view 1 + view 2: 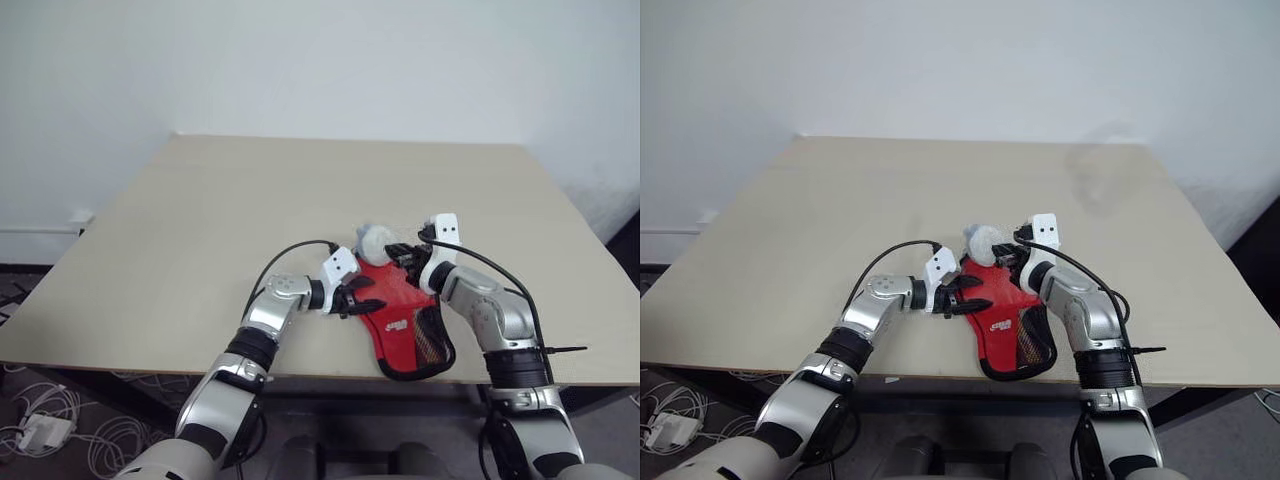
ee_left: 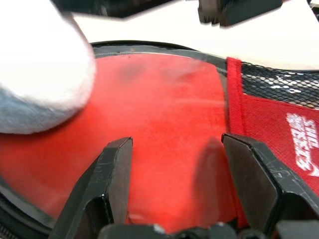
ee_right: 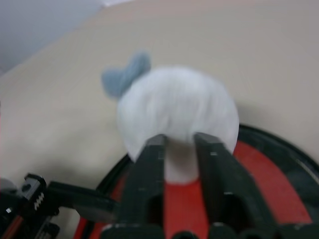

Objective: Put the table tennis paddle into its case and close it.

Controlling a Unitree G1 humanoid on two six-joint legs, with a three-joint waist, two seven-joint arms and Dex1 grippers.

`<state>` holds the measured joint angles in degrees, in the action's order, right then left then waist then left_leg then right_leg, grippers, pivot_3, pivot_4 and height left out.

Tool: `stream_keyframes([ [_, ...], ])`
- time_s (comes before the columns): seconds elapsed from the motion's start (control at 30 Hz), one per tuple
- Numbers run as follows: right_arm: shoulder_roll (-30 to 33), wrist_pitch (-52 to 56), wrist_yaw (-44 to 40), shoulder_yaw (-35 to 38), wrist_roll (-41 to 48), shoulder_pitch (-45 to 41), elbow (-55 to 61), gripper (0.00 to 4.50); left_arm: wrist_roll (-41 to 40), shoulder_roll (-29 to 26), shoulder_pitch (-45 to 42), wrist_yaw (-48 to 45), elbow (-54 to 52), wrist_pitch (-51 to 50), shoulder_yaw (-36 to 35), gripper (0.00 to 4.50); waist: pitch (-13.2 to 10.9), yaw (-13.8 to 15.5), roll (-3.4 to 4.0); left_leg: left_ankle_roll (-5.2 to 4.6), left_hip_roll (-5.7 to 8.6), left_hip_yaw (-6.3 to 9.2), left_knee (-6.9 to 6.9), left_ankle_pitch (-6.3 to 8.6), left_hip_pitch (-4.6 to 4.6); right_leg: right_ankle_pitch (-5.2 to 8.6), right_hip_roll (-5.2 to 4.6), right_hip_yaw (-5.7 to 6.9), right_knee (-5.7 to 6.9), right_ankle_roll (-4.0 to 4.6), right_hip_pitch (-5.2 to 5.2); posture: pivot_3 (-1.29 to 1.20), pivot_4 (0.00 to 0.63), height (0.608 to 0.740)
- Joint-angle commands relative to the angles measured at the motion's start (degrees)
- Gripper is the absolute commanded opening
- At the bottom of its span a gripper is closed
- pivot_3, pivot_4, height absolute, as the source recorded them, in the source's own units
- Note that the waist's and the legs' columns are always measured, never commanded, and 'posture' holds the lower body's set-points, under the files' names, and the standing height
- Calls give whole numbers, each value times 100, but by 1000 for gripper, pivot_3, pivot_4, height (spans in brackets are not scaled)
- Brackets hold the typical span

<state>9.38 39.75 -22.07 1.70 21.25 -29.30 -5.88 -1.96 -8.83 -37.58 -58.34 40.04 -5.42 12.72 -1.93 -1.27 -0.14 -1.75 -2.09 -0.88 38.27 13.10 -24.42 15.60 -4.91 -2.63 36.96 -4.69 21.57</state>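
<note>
The case (image 1: 405,322) lies red side up at the near edge of the table (image 1: 200,220), between the two arms, with black trim round it and a mesh pocket (image 1: 432,340) on its near right part. Whether the paddle sits inside I cannot tell.

The left gripper (image 1: 362,296) comes in from the left with its two black fingers (image 2: 107,184) spread wide, poised over the red fabric and gripping nothing; whether they touch the cloth I cannot say.

The right gripper (image 3: 179,149) reaches in from the right at the far end of the case, its fingers drawn close together, tips against a pale grey fluffy lump (image 3: 177,112) resting on the case's far rim.

A small white logo (image 2: 303,144) is printed on the red beside the mesh; its characters are not readable.
</note>
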Motion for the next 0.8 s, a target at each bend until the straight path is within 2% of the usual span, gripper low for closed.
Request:
stream_keyframes([
  [0.03, -32, -82, -62, -6, 31, -233, 96, 36, 67, -56, 71, 123, 106, -19, 14, 3088, 0, 1, 0, 0, 0, 0, 0, 0, 0, 0, 0, 0, 0, 0, 0, 0, 0, 728],
  [0.2, -109, -238, 118, 64, -98, -327, -165, 36, 121, -72, 104, 199, 160, 68, 59, 3088, 0, 0, 1, 1, 0, -1, 0, -1, 0, 0, 0, 0, 2, 0, 1, 0, 0, 728],
  [0.23, -156, -175, 201, 166, -42, -351, -223, 199, 137, -78, 119, 206, 150, 86, 78, 3088, 1, 0, 1, 1, 0, 0, 0, -1, 0, 0, 0, 0, 2, 0, 1, 0, 0, 728],
  [0.33, -205, -76, 268, 307, 51, -416, -321, 906, 115, -74, 161, 195, 90, 63, 88, 3088, 1, 0, 1, 2, 0, -1, 0, -1, 0, 0, 0, 0, 2, 1, -1, 0, 0, 728],
  [0.5, -251, 33, 294, 368, 64, -600, -613, 2667, 106, -80, 188, 196, 70, 46, 95, 3088, 4, -5, 6, 2, 0, -2, 0, -1, 4, 0, 0, -1, 4, 1, -2, 0, 0, 728],
  [0.8, -406, 594, 9, 429, 393, -826, -947, 2667, 116, -82, 225, 250, 59, 25, 98, 3088, 5, -9, 8, 2, 0, 0, -1, -1, 6, -1, 0, 0, 5, 1, -5, 0, 0, 728],
])
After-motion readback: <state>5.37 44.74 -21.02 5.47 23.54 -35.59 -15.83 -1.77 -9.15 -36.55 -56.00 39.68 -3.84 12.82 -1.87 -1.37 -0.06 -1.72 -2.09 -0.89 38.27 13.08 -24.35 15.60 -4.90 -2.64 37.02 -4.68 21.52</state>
